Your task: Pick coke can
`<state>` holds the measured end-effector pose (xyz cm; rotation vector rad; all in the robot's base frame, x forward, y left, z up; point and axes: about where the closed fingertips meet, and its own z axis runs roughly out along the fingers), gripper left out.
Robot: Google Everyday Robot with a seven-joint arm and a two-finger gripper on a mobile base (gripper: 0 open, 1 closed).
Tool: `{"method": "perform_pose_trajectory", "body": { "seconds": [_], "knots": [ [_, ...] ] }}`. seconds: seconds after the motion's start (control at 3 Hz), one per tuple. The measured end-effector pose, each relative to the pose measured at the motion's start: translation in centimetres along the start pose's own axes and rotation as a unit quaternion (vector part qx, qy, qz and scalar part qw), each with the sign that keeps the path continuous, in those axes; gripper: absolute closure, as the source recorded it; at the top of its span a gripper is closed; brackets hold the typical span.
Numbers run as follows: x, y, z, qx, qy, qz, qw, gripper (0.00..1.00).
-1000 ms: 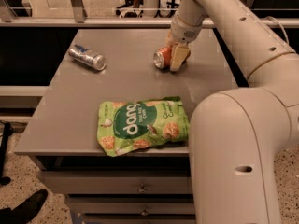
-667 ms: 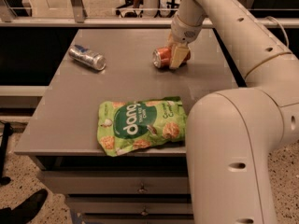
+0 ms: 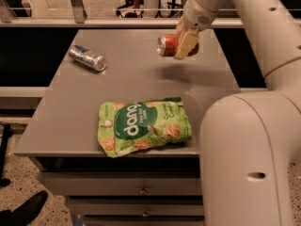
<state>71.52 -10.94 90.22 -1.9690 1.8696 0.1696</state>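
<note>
**Coke can in gripper, off the table: 2 cans, 1 bag in view**

1 arm (image 3: 263, 41), 1 gripper (image 3: 181, 45). The gripper sits over the far-right part of the table (image 3: 61, 126), w/ the arm reaching in from the upper right. Its fingers (image 3: 185, 47) are narrowed around the coke can (image 3: 167, 44) and clamp it across the body; one cream-coloured finger crosses the front of the can, the other is hidden behind it.

The coke can is held on its side, silver end pointing left, red body partly covered by the finger. It is not touching the tabletop: a soft shadow (image 3: 188, 73) lies on the grey surface below it, apart from the can.

Cans total: 2. The 2nd is the silver-blue can (image 3: 87, 58), lying on its side at the far-left of the table, well apart from the gripper.

Bags: 1. A green snack bag (image 3: 143, 126) lies flat near the front edge, approx. in the middle, with white "dang" lettering on it. Its right edge is just beside the big white arm segment in the foreground.

Below the tabletop: 2 drawer fronts (image 3: 117, 187), each w/ 1 small pull. On the floor at bottom left: 1 dark shoe (image 3: 23, 211).
</note>
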Motion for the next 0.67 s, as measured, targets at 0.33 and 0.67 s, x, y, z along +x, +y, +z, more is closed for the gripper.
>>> {"method": "perform_pose_trajectory", "body": {
  "seconds": [0.33, 0.67],
  "knots": [
    [-2.3, 2.0, -5.6, 0.02, -0.084, 0.036, 0.9956, 1.0],
    [-2.5, 1.1, -4.6, 0.028, -0.08, 0.032, 0.9959, 1.0]
  ]
}}
